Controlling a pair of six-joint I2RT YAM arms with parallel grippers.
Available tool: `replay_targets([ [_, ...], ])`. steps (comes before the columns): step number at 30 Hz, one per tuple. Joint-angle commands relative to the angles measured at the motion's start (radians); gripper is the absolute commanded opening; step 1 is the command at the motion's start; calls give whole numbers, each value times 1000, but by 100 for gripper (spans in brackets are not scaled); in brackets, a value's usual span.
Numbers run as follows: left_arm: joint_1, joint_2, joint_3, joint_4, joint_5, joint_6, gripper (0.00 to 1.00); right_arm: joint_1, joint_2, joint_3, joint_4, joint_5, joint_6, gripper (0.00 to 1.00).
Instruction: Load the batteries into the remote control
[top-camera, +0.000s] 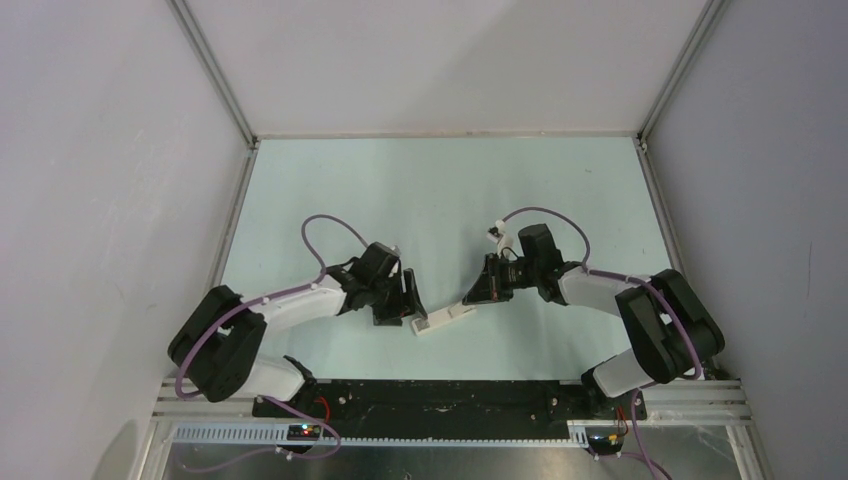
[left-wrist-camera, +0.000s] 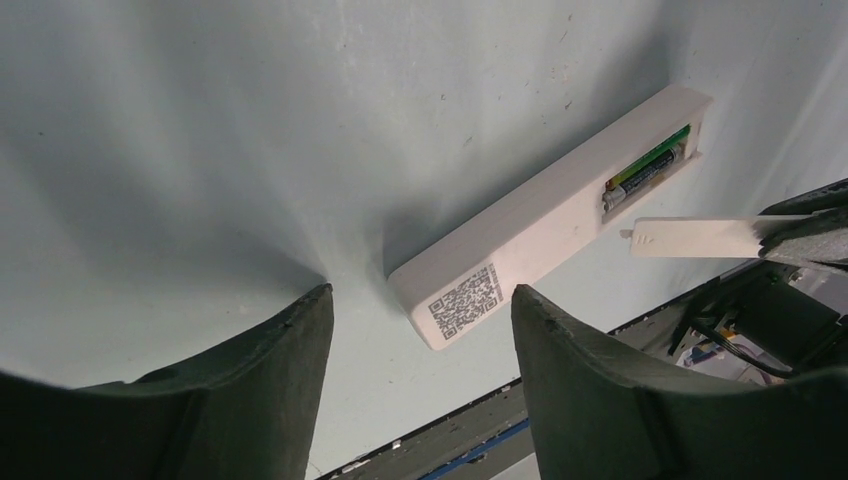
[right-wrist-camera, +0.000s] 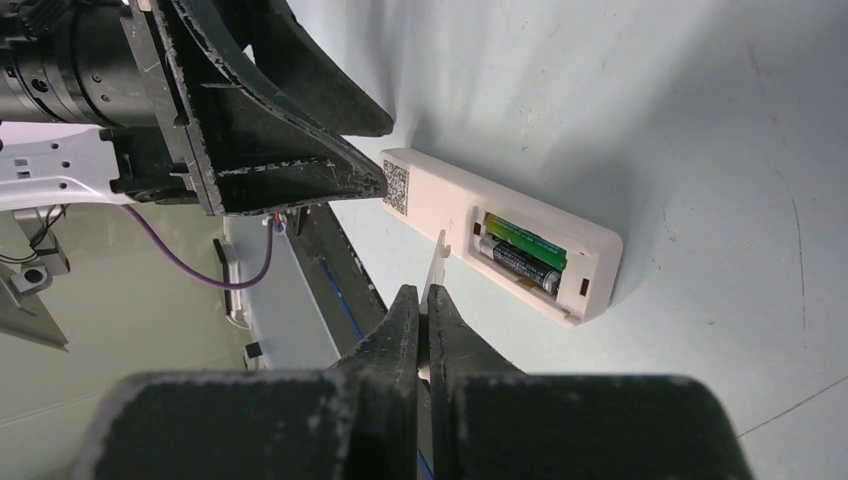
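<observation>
While my right gripper (right-wrist-camera: 424, 300) pinches one thin white cover (left-wrist-camera: 695, 238) between tight jaws and my left gripper (left-wrist-camera: 420, 300) gapes wide and empty by one end of the single remote control (left-wrist-camera: 545, 215), its upturned bay (uncovered) holds two batteries (right-wrist-camera: 522, 255), green beside blackish, on the table (left-wrist-camera: 200, 120).

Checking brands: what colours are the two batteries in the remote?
One green battery, one black battery; right wrist view.

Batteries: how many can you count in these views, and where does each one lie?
2. The green battery and the black battery lie side by side in the open bay of the remote control. None seems hidden: the right gripper holds the cover off.
</observation>
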Motion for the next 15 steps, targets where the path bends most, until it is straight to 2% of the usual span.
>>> replay_targets([
  [1, -7, 14, -9, 32, 8, -30, 67, -11, 7, 38, 42, 1, -35, 0],
  [6, -7, 14, -12, 30, 9, -30, 62, -16, 23, 53, 24, -6, -58, 0],
  [15, -8, 22, -10, 30, 13, -30, 60, -17, 47, 73, -4, -25, -88, 0],
])
